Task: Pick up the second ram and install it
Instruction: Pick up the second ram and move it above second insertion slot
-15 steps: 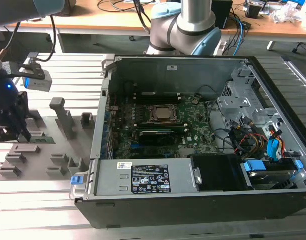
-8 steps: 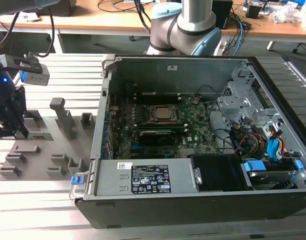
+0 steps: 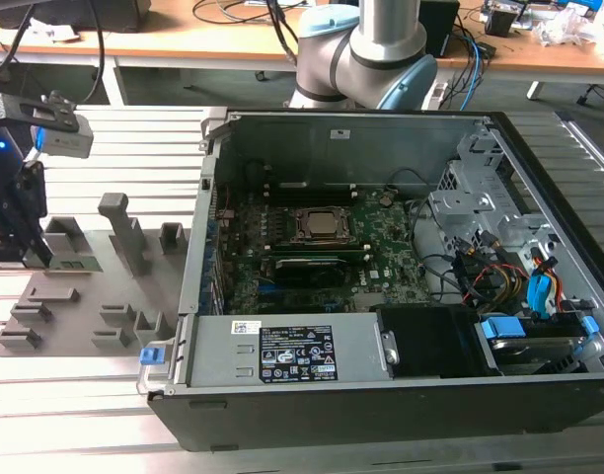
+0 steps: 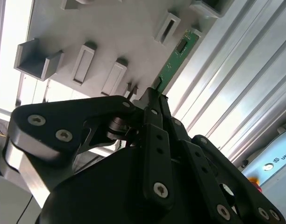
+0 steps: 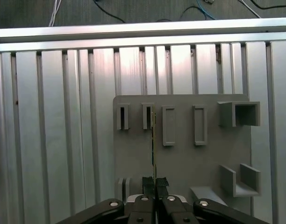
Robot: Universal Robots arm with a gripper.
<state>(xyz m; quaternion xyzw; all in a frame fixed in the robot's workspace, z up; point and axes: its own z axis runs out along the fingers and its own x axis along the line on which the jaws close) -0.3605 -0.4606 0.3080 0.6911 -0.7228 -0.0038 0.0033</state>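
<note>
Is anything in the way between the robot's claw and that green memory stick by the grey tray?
Nothing visible is in the way. In both wrist views the gripper is closed on one end of the green memory stick, which stands on edge over the grey tray.

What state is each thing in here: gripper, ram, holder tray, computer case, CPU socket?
gripper: shut on the second ram, at the holder tray.
second ram: standing on edge, clamped between the fingers; whether it has left the tray cannot be told.
holder tray: lying flat on the slatted table.
computer case: open, side panel off, motherboard exposed.
CPU socket: metal frame down.
</note>
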